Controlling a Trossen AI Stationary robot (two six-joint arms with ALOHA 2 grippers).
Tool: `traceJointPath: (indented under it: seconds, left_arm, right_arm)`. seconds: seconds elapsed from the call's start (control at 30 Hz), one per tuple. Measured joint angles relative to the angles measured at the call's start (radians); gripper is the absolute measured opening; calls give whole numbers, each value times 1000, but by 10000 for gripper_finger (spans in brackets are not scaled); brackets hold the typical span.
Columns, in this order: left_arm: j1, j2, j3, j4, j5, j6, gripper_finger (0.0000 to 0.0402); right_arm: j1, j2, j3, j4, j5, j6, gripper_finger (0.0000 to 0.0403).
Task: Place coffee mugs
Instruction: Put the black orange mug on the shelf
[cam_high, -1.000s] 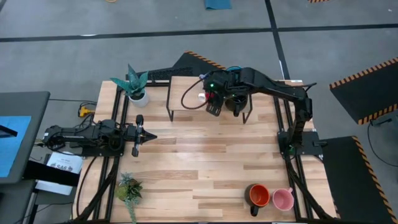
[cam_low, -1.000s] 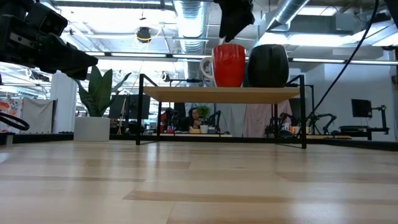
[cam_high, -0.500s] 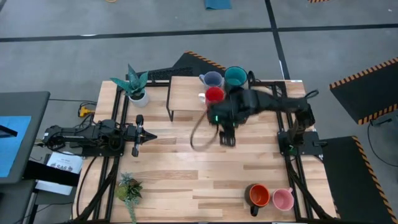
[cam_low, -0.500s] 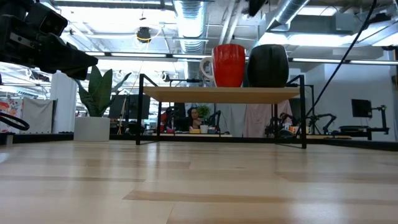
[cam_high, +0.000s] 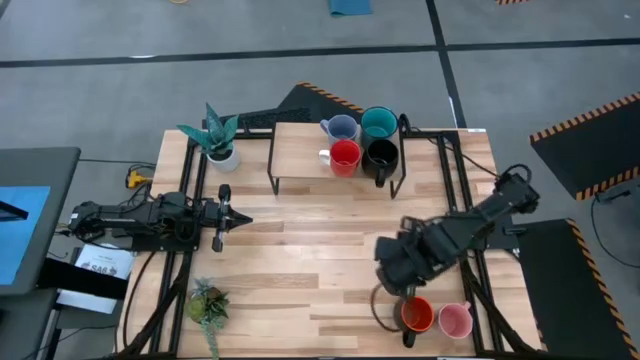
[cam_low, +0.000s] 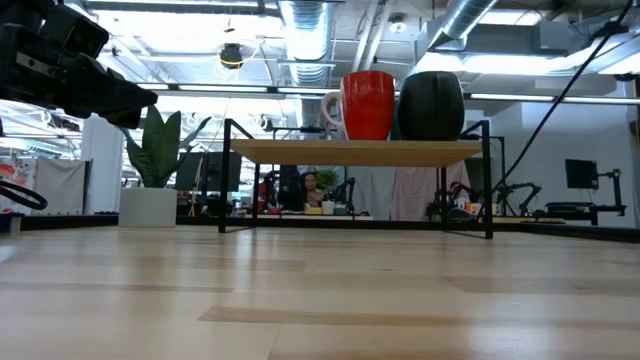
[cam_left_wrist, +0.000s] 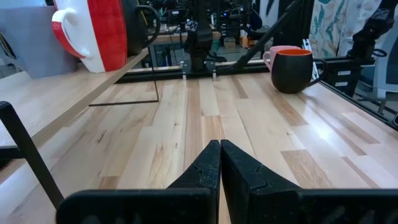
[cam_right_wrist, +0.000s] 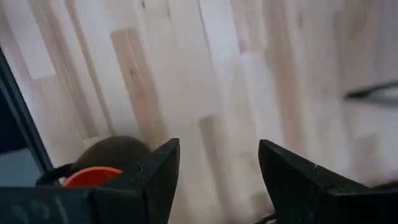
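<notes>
Four mugs sit on the shelf (cam_high: 300, 150): grey-blue (cam_high: 342, 128), teal (cam_high: 378, 122), red (cam_high: 345, 156), black (cam_high: 381, 154). Orange mug (cam_high: 416, 314) and pink mug (cam_high: 455, 320) wait at the desk's (cam_high: 300, 260) near edge. Right gripper (cam_high: 392, 268) hangs just beside the orange mug, jaws wide, holding nothing. I'd descend squarely over its rim, straddle one wall clear of the handle, then close. Left gripper (cam_high: 226, 211) is parked, jaws closed, empty.

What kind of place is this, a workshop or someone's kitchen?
Probably a robotics lab or workshop, not a kitchen. Bare ducts and pipes run overhead, a person sits among screens behind the table, and hazard-striped floor mats edge the grey floor around the wooden table.
</notes>
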Motion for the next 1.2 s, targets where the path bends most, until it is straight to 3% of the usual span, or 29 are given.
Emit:
traceJointPath:
  seconds: [0.2, 0.37, 0.63, 1.0, 1.2]
  left_arm:
    - [0, 0, 0, 0, 0, 0, 0]
    - [0, 0, 0, 0, 0, 0, 0]
    - [0, 0, 0, 0, 0, 0, 0]
    - [0, 0, 0, 0, 0, 0, 0]
    - [0, 0, 0, 0, 0, 0, 0]
  right_arm:
    - [140, -92, -207, 97, -6, 299, 244]
    - [233, -138, -320, 222, -10, 432, 244]
    - [287, -127, -414, 302, -37, 446, 244]
    - [241, -117, -488, 472, -126, 358, 244]
    - [224, -118, -513, 470, -143, 335, 244]
